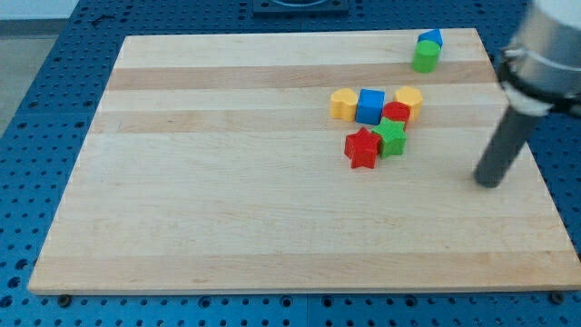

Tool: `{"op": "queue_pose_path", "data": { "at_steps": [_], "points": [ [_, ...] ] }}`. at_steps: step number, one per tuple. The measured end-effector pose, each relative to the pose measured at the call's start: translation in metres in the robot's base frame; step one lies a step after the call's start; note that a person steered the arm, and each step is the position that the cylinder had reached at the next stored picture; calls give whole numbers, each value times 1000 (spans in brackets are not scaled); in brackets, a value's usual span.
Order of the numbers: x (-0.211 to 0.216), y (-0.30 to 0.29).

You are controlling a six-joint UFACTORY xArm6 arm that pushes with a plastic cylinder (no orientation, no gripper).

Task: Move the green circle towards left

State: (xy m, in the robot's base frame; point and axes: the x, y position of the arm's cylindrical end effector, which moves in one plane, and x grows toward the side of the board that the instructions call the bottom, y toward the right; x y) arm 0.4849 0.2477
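The green circle [424, 56] is a green cylinder near the view's top right of the wooden board [227, 209]. It touches a small blue block [430, 38] just above it. My tip [489, 183] rests on the board at the view's right, well below and to the right of the green circle, apart from all blocks. The rod slants up to the arm at the right edge.
A cluster lies left of my tip: a yellow block [343, 104], a blue cube [370, 106], a yellow block [409, 98], a red block [397, 113], a green star [391, 136] and a red star [362, 148]. A blue pegboard surrounds the board.
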Motion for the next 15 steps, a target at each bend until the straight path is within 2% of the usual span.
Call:
{"op": "queue_pose_path", "data": {
  "at_steps": [2,6,12,13,15],
  "points": [
    [-71,85],
    [-221,95],
    [-223,-132],
    [-221,-151],
    [-225,-89]
  ]
}}
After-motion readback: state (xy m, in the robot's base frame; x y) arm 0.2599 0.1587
